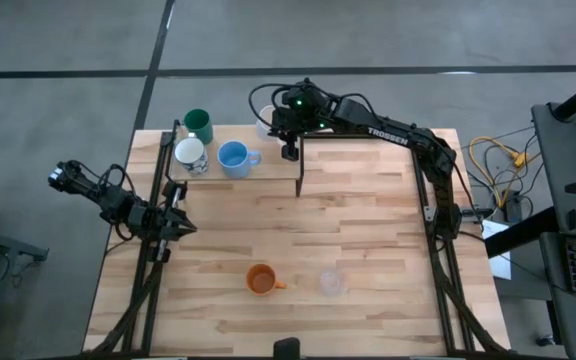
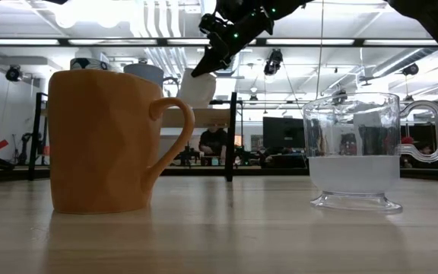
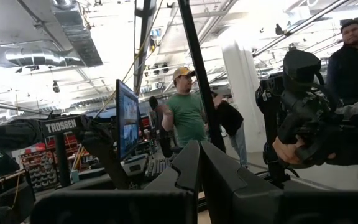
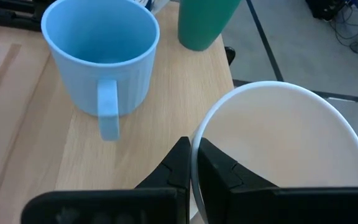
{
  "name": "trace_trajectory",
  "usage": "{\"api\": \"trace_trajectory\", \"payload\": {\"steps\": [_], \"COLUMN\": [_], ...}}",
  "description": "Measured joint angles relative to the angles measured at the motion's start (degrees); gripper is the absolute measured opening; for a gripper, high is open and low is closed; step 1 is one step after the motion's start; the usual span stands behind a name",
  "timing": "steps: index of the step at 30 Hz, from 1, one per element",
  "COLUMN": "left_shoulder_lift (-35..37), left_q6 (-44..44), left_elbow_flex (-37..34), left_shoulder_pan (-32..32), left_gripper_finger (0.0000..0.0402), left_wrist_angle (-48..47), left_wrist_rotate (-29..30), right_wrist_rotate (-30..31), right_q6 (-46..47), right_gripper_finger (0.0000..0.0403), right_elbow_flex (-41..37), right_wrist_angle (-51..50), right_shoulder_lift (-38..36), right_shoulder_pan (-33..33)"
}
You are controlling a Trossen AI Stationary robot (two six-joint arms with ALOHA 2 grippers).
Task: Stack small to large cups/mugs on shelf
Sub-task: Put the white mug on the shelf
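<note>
1. The right claw (image 4: 192,163) has its two dark fingers clamped on the rim of a white cup (image 4: 284,149), one finger inside the wall and one outside. The cup is plain and wide-mouthed, with a cream-coloured inside; in the high view it shows as a pale edge (image 1: 266,128) just beside the claw (image 1: 289,152), at the far edge of the shelf (image 1: 268,168).
2. Just beyond that claw stands the light blue cup (image 4: 101,53) on the shelf's light wood, upright and ribbed, with its handle turned toward the claw.
3. Farther past it stands the dark green cup (image 4: 205,22), at the shelf's edge.
4. A white cup (image 1: 190,155) with a dark pattern sits on the shelf on the far side of the blue one from the right claw.
5. The right arm bears the word "TROSSEN" (image 1: 388,133) in white.
6. Well apart from the right claw, on the open desk (image 1: 368,230), stand the orange cup (image 1: 260,280), faceted with a handle, and the clear cup (image 1: 331,283), see-through with a footed base.
7. The left claw (image 1: 183,226), fingers pressed together and empty, waits over the desk's left edge.
</note>
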State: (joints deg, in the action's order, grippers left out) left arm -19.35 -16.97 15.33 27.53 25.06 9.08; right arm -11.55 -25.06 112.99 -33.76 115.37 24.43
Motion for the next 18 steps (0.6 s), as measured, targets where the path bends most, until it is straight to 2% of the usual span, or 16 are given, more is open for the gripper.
{"api": "trace_trajectory", "payload": {"steps": [18], "left_shoulder_lift": [0.0], "left_q6": [0.0], "left_elbow_flex": [0.0], "left_shoulder_pan": [0.0], "left_gripper_finger": [0.0], "left_wrist_angle": [0.0], "left_wrist_rotate": [0.0], "right_wrist_rotate": [-0.42], "right_q6": [0.01], "right_gripper_finger": [0.0013], "right_elbow_flex": [-1.7], "right_wrist_angle": [0.14], "right_shoulder_lift": [-0.02], "right_shoulder_pan": [-0.02]}}
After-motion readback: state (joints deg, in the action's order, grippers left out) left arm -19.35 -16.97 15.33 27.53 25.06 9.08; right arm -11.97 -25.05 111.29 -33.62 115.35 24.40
